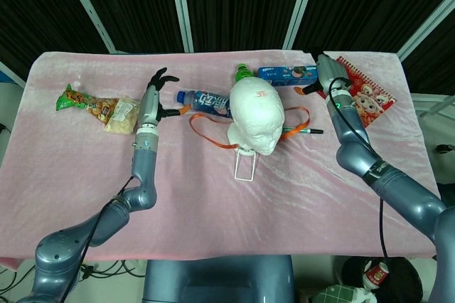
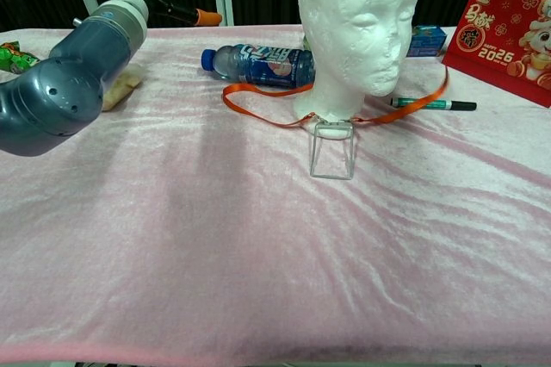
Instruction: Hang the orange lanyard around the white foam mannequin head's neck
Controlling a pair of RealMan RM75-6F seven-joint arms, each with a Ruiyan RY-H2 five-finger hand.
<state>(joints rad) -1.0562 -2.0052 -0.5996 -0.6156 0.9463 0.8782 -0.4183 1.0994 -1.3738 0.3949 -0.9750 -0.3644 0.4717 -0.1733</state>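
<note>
We see the orange ribbon lanyard [image 1: 213, 134] lying slack on the pink velvet tablecloth [image 2: 258, 246], looped round the base of the white foam mannequin head [image 2: 357, 22] at the neck: one bow sags out left, the other right, and both meet at the clear badge holder [image 2: 332, 150] in front of the neck.

The left hand [image 1: 155, 93] hangs above the cloth left of the head w/ fingers spread apart, holding nothing; orange tips show in the chest view. The right hand [image 1: 325, 75] sits at the far right next to the calendar; its fingers are mostly hidden, so we can't tell how they lie, tho nothing appears in it.

Containers: a clear plastic bottle w/ blue cap and blue label [image 2: 254, 64] lies on its side just left of the head; label text too small to read. A blue snack box [image 1: 288, 73] lies far side, print reading "OREO". Green-and-tan snack bags [image 1: 96, 107] sit far left.

Writing: the red desk calendar [image 2: 508, 22] reads "2026" w/ gold Chinese characters. A green marker pen [image 2: 430, 104] lies right of the neck, under the lanyard's right bow.
</note>
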